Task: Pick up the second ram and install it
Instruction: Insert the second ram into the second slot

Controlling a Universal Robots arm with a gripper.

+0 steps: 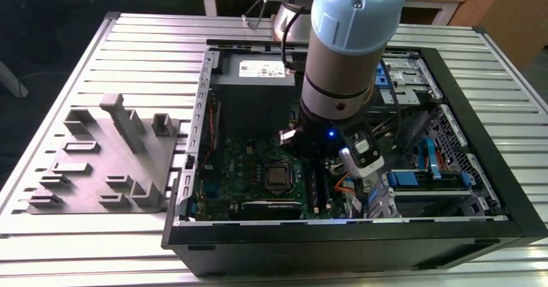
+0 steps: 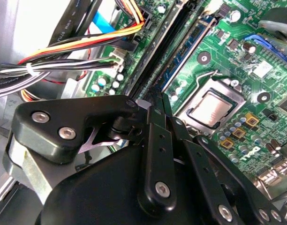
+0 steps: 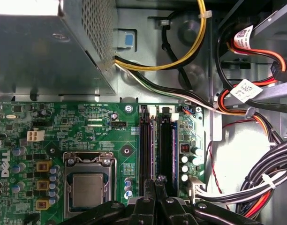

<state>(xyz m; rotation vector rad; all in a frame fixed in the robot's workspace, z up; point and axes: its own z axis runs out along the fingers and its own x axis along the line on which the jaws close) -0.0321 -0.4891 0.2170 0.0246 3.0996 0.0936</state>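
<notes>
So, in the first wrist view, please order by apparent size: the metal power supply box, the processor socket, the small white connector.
1. Metal power supply box, largest.
2. Processor socket.
3. Small white connector, smallest.

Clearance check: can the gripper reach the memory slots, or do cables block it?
Likely yes. The gripper is right above the memory slots, and the cables run beside the board's edge, not across the slots.
</notes>
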